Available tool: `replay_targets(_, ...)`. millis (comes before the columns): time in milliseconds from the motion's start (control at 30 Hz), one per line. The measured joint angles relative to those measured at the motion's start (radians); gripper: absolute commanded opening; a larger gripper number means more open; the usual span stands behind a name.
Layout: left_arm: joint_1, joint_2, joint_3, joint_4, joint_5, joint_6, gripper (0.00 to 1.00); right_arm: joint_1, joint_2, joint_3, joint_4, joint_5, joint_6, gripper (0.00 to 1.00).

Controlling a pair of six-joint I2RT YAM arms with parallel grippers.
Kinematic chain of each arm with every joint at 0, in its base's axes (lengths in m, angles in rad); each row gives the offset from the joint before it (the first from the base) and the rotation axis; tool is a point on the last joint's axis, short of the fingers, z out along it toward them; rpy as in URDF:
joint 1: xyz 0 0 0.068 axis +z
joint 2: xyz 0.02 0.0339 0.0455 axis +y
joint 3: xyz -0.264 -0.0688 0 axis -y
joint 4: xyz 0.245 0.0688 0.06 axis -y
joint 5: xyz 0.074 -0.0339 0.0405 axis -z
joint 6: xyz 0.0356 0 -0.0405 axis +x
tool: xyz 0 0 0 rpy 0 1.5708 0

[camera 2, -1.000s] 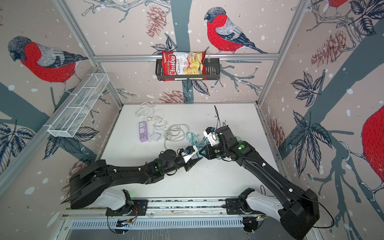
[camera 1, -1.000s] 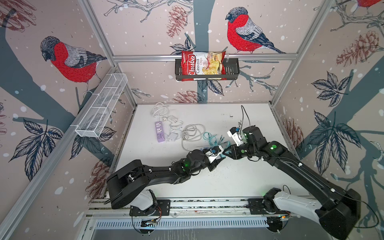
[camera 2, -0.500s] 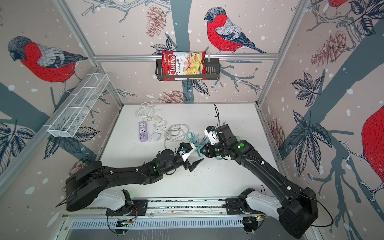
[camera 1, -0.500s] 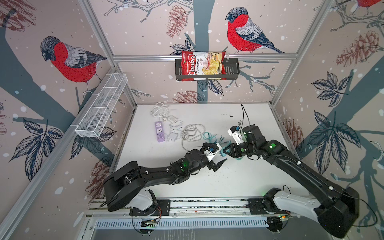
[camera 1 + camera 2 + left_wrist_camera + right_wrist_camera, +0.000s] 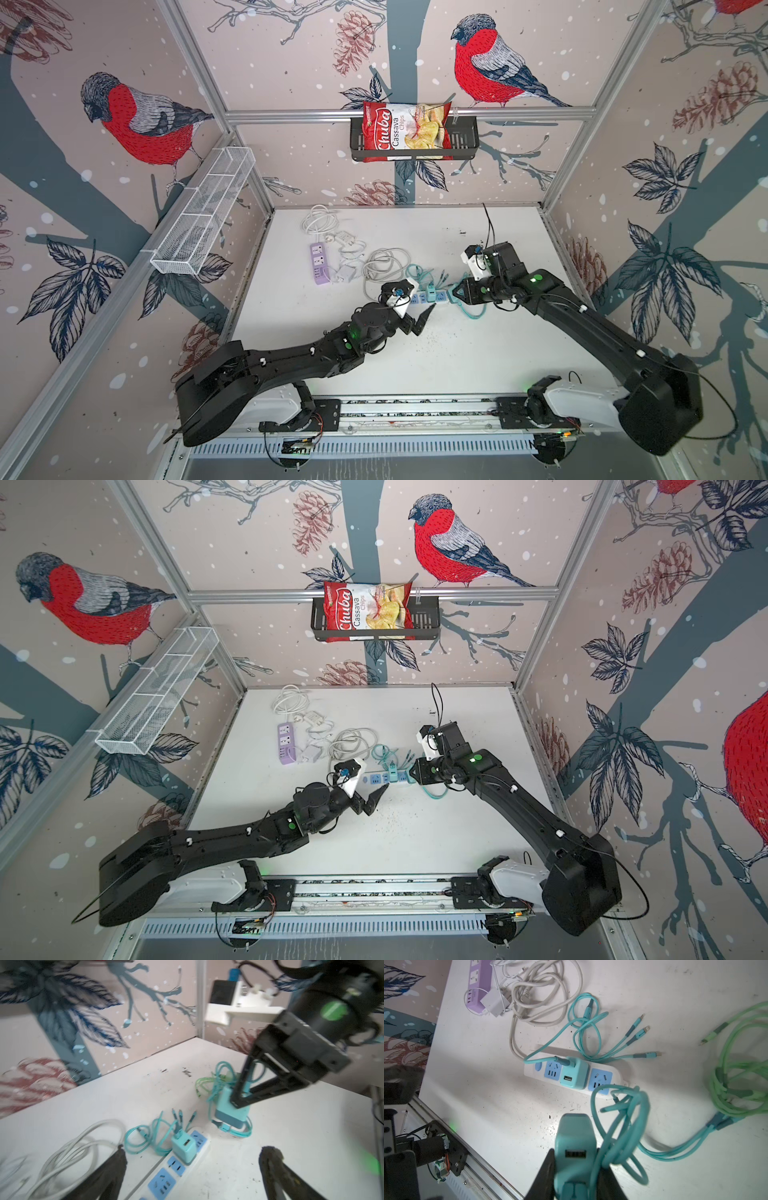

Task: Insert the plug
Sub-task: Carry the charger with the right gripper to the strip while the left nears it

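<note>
Between the right gripper's (image 5: 575,1159) closed fingers sits a teal charger (image 5: 574,1132), pinched across its sides, with its cable (image 5: 623,1126) looped loosely around it. Just beyond lies the strip (image 5: 618,1073): a second charger (image 5: 574,1074) fills its middle socket, and the end socket (image 5: 600,1079) nearest the held charger is free. Beside the strip, the left gripper (image 5: 419,320) is spread wide and empty.

I judge the charger light, rigid and smooth, so a firm hold on its body suits it; the soft cable may drag or snag. The right wrist view shows the USB port and the free socket but hides the prongs. The left wrist view shows the charger's darker end low near the table, though whether it touches is unclear.
</note>
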Motion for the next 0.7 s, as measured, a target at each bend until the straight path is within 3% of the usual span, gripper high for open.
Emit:
replay_targets(200, 0.09, -0.025, 0.057, -0.307, -0.092, -0.233, 0.97, -0.053, 0.099, 0.04, 0.001, 0.067, -0.021, 0.02)
replay_targets(267, 0.097, -0.032, 0.044, -0.388, -0.108, -0.294, 0.89, -0.073, 0.12, 0.051, 0.001, 0.071, -0.02, 0.02)
replay_targets(500, 0.143, 0.009, 0.004, -0.543, -0.136, -0.441, 0.87, -0.101, 0.176, 0.109, 0.002, 0.112, -0.013, 0.02)
replay_targets(700, 0.164, 0.128, 0.032, -0.582, -0.106, -0.484, 0.81, -0.135, 0.19, 0.132, 0.001, 0.16, 0.002, 0.03)
